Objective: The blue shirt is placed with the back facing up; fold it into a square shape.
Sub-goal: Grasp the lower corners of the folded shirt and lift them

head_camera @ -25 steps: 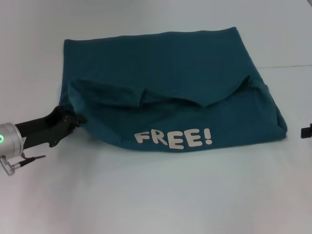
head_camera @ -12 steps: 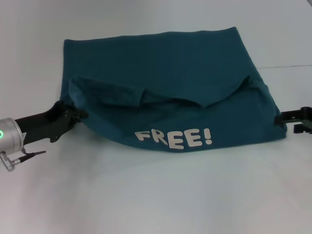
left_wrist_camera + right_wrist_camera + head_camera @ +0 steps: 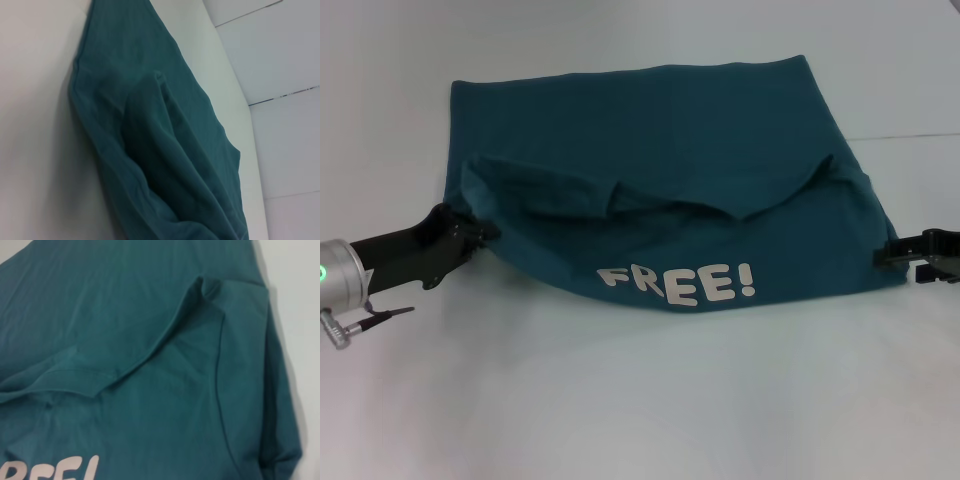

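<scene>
The blue shirt (image 3: 660, 170) lies spread on the white table (image 3: 640, 400), partly folded: its near portion is turned up over the rest, so a flap with the white lettering "FREE!" (image 3: 677, 283) faces up along the near edge. Above the lettering a curved folded hem runs across the cloth, with a loose tuck near its middle.

The left gripper (image 3: 478, 235) is held a little above the table at the shirt's near left corner, its black body reaching in from the left side. Its jaws meet the cloth right at that corner, and the fabric edge bunches there; the jaws are clenched on the cloth, holding the corner up. The left wrist view shows only rumpled teal folds of the shirt (image 3: 165, 150) on the pale surface.

The right gripper (image 3: 893, 252) reaches in from the right edge, its tips touching or just beside the shirt's near right corner. Those jaws are parted, not pinched on the fabric. The right wrist view looks along the shirt (image 3: 150, 340), showing the curved hem and part of the lettering.
</scene>
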You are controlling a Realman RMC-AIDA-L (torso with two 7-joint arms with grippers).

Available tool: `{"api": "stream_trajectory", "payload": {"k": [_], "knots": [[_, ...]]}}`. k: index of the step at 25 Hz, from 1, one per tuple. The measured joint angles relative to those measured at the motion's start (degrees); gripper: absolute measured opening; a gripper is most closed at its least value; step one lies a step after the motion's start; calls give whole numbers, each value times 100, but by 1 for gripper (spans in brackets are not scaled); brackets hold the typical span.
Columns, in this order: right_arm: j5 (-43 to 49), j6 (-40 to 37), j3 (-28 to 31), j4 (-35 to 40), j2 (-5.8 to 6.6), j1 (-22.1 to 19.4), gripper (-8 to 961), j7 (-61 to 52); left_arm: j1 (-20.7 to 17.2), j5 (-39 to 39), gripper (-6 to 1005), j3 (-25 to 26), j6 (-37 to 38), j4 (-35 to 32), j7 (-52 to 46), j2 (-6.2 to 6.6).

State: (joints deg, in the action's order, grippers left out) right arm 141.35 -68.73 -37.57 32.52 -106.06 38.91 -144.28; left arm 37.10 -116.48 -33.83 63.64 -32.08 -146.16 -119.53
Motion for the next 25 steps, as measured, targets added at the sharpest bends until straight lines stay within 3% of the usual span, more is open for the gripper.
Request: {"api": "stream_trajectory", "payload": {"k": [5,12,25], "knots": [[4,78,-5,-1,-4,-13,827,0,-24,3,49,0,-2,0,0,-5],[7,389,-27,-61,-171,0,826,42,-22,3,48,-1,-4,0,0,-10],[7,745,-81,-184,-294,13,797,49,-36,118,49,-10,-52,1,69,-33]]}}
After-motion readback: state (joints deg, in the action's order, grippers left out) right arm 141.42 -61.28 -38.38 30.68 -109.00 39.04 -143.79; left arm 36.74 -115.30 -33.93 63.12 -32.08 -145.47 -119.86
